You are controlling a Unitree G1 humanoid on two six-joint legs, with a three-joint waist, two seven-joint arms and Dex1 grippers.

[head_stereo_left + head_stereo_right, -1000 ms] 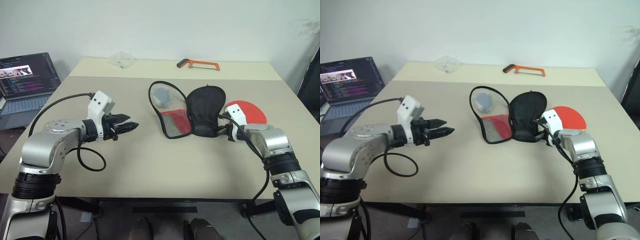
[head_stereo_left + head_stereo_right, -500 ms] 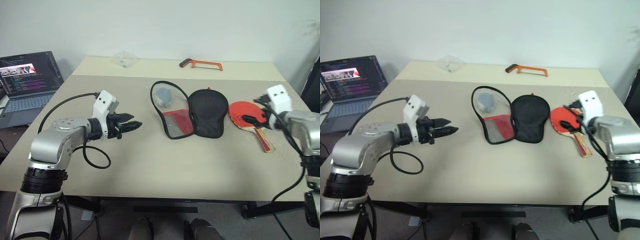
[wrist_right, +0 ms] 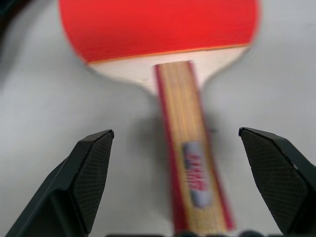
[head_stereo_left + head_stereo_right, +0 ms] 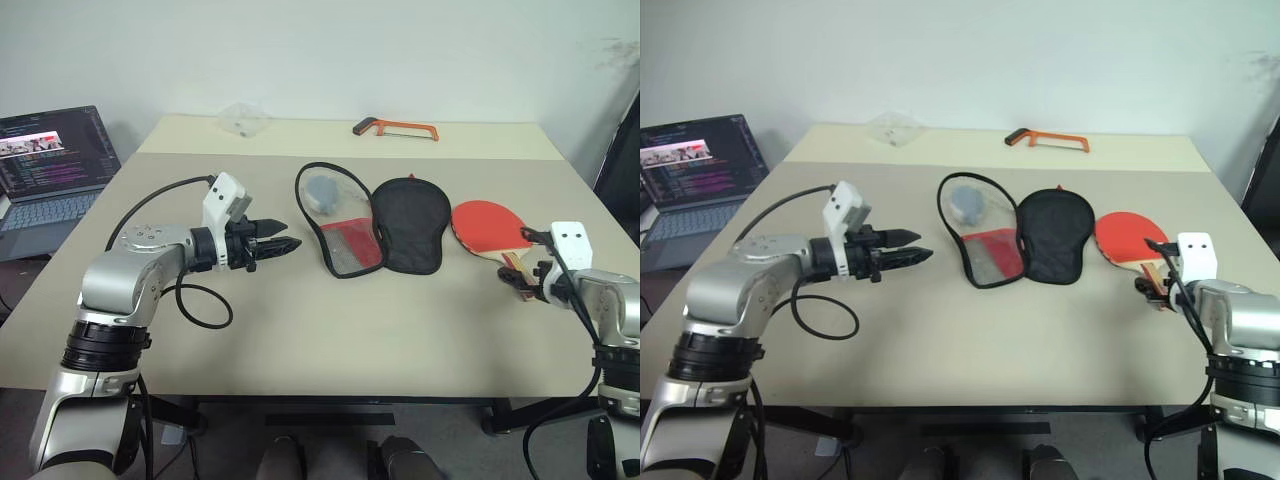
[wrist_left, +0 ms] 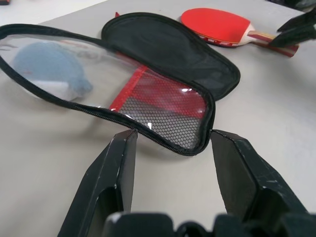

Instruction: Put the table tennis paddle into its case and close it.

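The table tennis paddle (image 4: 488, 224) lies flat on the table, red face up, its wooden handle (image 3: 187, 163) pointing at my right gripper (image 3: 175, 133). That gripper is open wide, one finger on each side of the handle and clear of it. To the paddle's left the case (image 4: 375, 225) lies unzipped and spread open: a black half (image 4: 410, 225) and a half with a clear panel, red fabric and black mesh (image 5: 168, 111). My left gripper (image 4: 283, 245) hovers left of the case, open and holding nothing, aimed at the mesh edge.
A blue-grey item (image 4: 322, 190) sits under the case's clear panel. An orange hacksaw (image 4: 395, 127) and a clear plastic bag (image 4: 243, 118) lie at the table's far edge. A laptop (image 4: 50, 160) stands off to the left.
My right gripper left the case's black half, swung right and opened; it now sits at the paddle's handle. The black half now lies flat. My left gripper edged toward the case.
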